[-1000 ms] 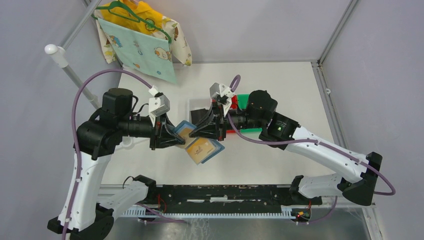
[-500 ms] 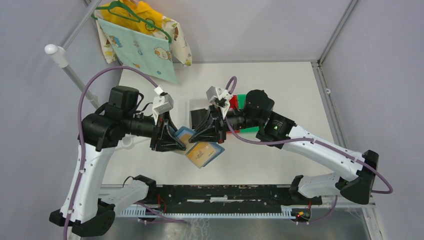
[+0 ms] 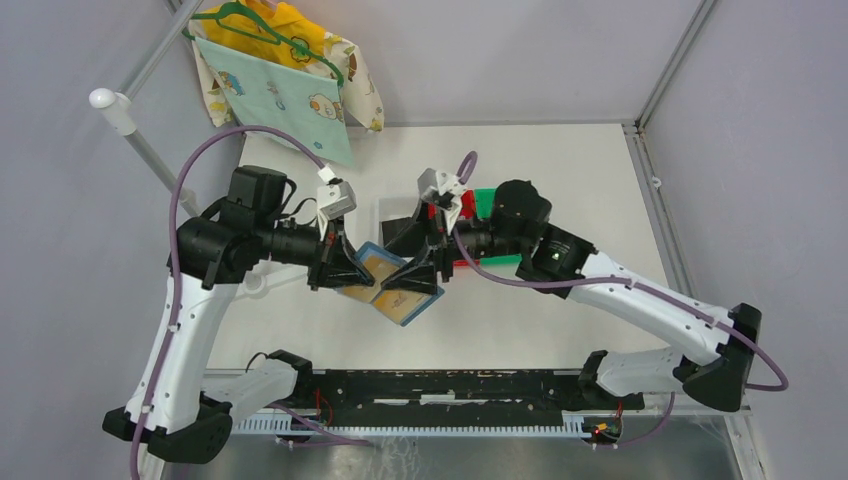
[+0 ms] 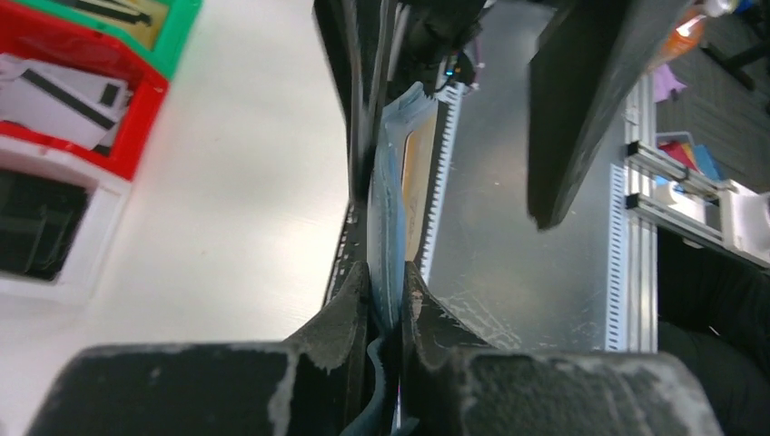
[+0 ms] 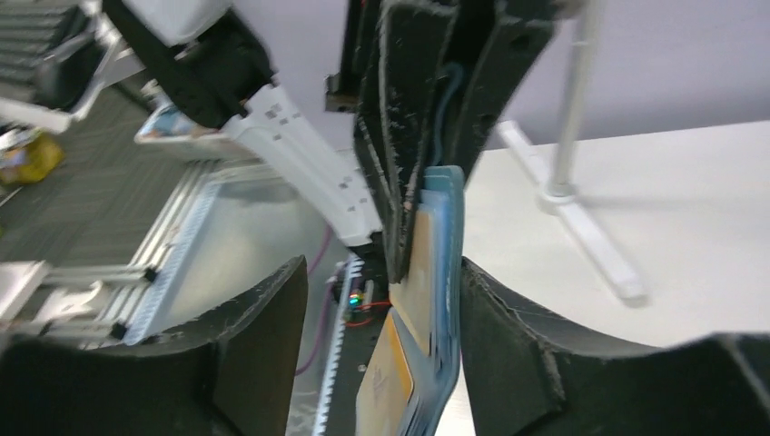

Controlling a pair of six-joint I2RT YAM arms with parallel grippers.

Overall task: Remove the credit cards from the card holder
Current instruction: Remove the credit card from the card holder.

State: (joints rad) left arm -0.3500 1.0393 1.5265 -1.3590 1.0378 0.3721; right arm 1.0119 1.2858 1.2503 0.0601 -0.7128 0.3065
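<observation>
Aloft over the worktop (image 3: 560, 180), the left end effector (image 4: 386, 275) pinches the open card holder (image 3: 400, 285) by one edge while the right end effector (image 5: 380, 272) gapes wide around it, its tan pockets' (image 3: 405, 300) contents too blurred to make out.

Grey walls (image 3: 500, 50) enclose a white table (image 3: 580, 170) with hanging cloths (image 3: 280, 100).

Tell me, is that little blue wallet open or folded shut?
Open. The card holder is spread out in the top view, its tan pockets facing up, while the left claw pinches one edge.
</observation>
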